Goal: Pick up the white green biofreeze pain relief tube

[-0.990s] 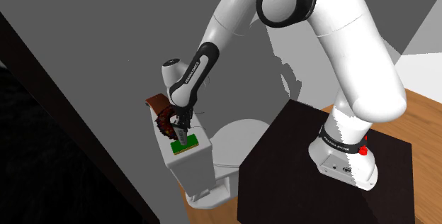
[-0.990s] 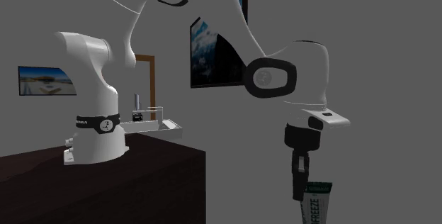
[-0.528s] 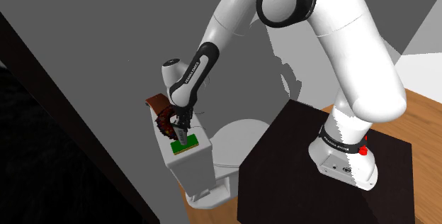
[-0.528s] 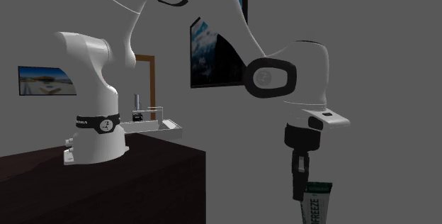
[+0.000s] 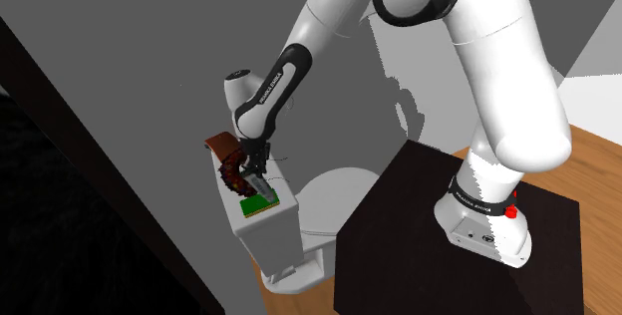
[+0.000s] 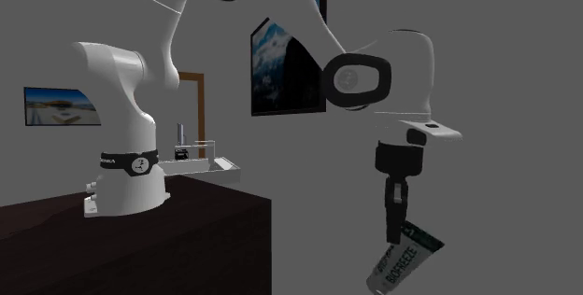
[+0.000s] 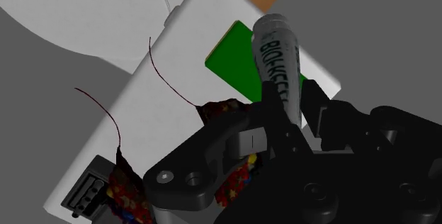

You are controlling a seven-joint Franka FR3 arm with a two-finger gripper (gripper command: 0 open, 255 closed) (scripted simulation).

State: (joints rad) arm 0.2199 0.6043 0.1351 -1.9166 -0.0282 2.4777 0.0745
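Note:
The white tube (image 6: 404, 258) with a green band and "BIOFREEZE" lettering hangs tilted in my black gripper (image 6: 398, 230), which is shut on it near the green end. In the wrist view the tube (image 7: 278, 51) sticks out from between the two fingers (image 7: 272, 106), and my gripper (image 7: 292, 106) holds it just above a flat green item (image 7: 232, 65) on the white toilet tank lid (image 7: 170, 81). From the shoulder view my gripper (image 5: 255, 173) hovers over the tank (image 5: 271, 225).
A brown and red patterned object (image 5: 227, 159) lies on the tank beside the gripper. The white toilet seat (image 5: 334, 198) sits at the shoulder view's right of the tank. The dark stand (image 5: 399, 233) and grey walls are close by.
The tube stood upright under the gripper before; now it is raised and swung to a tilt. The hand has risen a little.

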